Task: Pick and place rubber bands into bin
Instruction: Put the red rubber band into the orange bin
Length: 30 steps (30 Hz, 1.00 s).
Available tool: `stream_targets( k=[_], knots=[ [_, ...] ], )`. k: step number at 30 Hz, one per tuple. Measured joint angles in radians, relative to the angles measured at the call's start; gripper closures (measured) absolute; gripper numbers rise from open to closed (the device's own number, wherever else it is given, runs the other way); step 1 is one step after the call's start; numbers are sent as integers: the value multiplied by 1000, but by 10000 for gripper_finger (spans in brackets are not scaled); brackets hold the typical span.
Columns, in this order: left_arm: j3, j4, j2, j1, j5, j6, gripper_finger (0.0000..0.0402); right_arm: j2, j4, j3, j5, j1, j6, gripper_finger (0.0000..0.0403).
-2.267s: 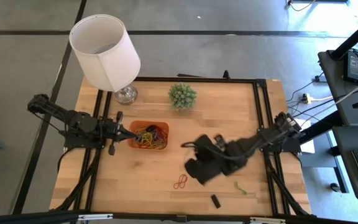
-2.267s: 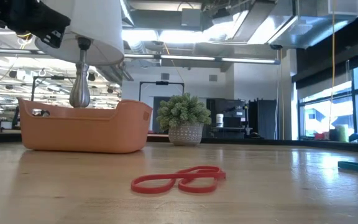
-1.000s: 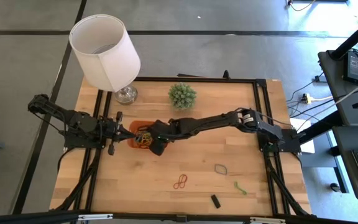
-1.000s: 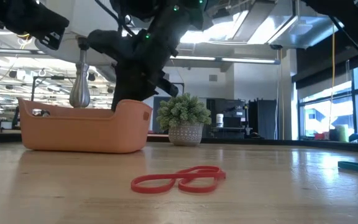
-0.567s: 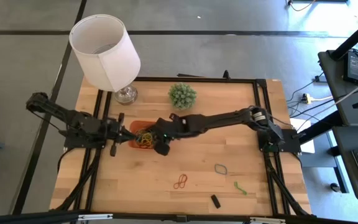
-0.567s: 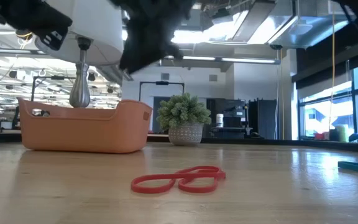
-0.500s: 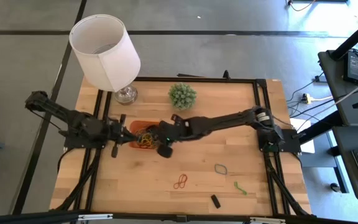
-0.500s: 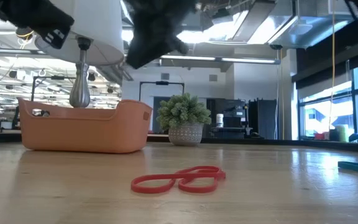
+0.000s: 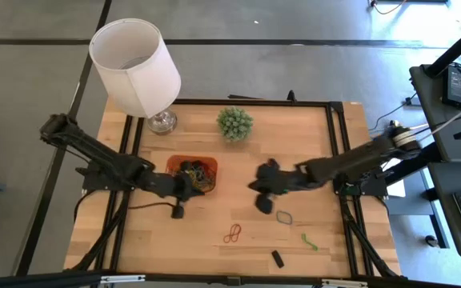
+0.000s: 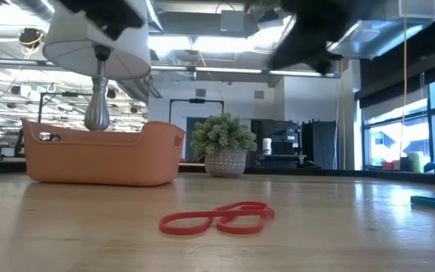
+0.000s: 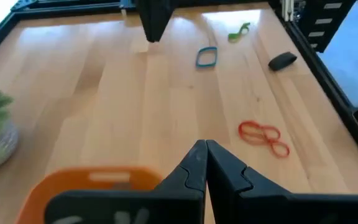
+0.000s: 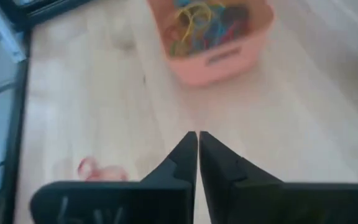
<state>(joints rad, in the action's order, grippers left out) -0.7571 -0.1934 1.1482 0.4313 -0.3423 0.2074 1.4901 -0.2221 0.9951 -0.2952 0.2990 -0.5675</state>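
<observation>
— What do you see on the left?
— My left gripper (image 11: 205,163) hangs just beside the bin's (image 9: 174,166) near edge, fingers pressed together, empty. The bin holds a heap of rubber bands (image 9: 198,177).
— And right?
— My right gripper (image 12: 197,155) hovers mid-table, fingertips nearly touching, holding nothing. A red band (image 9: 232,234), blue band (image 9: 284,217) and green band (image 9: 309,241) lie nearer me.

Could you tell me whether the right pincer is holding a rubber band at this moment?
No, the right wrist view shows the right pincer shut with nothing between its fingers, above bare wood short of the bin.
</observation>
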Motion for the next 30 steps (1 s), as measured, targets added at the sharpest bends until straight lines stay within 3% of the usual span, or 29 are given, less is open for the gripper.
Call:
stream_targets(
  k=[7, 13, 20, 30],
  knots=[
    [-304, -213, 276, -1, -21, 35, 398, -291, 149, -355, 1, 133, -121, 393],
    [-553, -441, 484, -2, 17, 111, 393, -458, 218, -548, 1, 190, -182, 390],
    [-705, -523, 685, -3, 123, 158, 334, -553, 225, -625, 1, 219, -213, 389],
    [-856, -514, 942, -3, 207, 125, 249, -559, 215, -626, 1, 252, -161, 389]
  ],
)
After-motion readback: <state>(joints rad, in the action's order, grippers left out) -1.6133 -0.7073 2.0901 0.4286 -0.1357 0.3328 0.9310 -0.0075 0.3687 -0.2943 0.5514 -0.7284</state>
